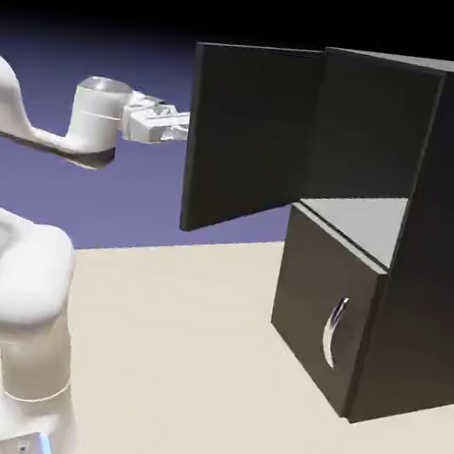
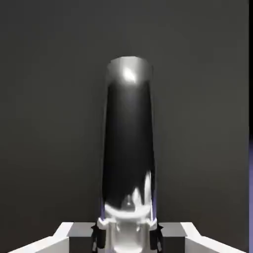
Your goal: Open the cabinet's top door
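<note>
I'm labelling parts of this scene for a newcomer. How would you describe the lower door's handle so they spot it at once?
Start at the tall black cabinet on the exterior view's right. Below its light grey shelf sits the shut lower door, and on that door is a short curved silver handle. Unlike the top door, swung wide open toward the gripper, this door is closed and its handle is untouched.

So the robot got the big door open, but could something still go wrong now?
Maybe, in two ways. The gripper is closed on the top door's shiny, rounded silver handle, so it could slip off if the arm pulls at an odd angle. Also, the door already stands swung wide from the cabinet, so pulling much further might strain the hinge or tug the cabinet along the table.
</note>
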You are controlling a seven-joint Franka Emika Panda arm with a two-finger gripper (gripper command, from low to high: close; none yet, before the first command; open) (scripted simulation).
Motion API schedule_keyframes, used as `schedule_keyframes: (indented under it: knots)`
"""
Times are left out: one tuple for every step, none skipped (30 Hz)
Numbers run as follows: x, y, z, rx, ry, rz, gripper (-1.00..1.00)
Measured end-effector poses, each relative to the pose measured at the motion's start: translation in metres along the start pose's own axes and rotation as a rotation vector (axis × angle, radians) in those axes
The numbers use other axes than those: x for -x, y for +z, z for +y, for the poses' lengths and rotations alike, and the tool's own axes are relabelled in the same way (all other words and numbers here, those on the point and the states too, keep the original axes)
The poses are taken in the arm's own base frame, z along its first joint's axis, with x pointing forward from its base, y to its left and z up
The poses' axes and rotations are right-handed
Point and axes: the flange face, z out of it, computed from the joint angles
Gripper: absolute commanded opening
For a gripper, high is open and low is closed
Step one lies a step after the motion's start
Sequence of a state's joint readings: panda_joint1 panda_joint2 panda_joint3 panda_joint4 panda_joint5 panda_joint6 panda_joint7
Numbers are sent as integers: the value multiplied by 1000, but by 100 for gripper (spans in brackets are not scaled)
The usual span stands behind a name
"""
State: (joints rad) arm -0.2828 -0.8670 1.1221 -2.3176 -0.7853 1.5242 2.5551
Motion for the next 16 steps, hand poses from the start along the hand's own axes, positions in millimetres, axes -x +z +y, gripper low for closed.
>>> schedule_keyframes:
  knots:
    - [3,-8,-3,19,0,18,-100]
    - [6,-15,-6,37,0,36,-100]
    - [8,-22,-8,54,0,54,-100]
    - [11,-28,-11,71,0,70,-100]
    - [14,-35,-14,87,0,87,-100]
    - [17,-41,-17,103,0,102,-100]
    - [20,-47,-20,118,0,118,-100]
    - [23,-52,-23,134,0,133,-100]
    - [26,-58,-26,149,0,148,-100]
    - [29,-63,-29,164,0,164,-100]
    - [32,-69,-32,179,0,179,-100]
    - [36,-74,-36,194,0,194,-100]
    - [39,-79,-39,209,0,208,-100]
    - [42,-84,-42,223,0,222,-100]
    - [45,-88,-45,237,0,237,-100]
    - [48,-92,-48,250,0,249,100]
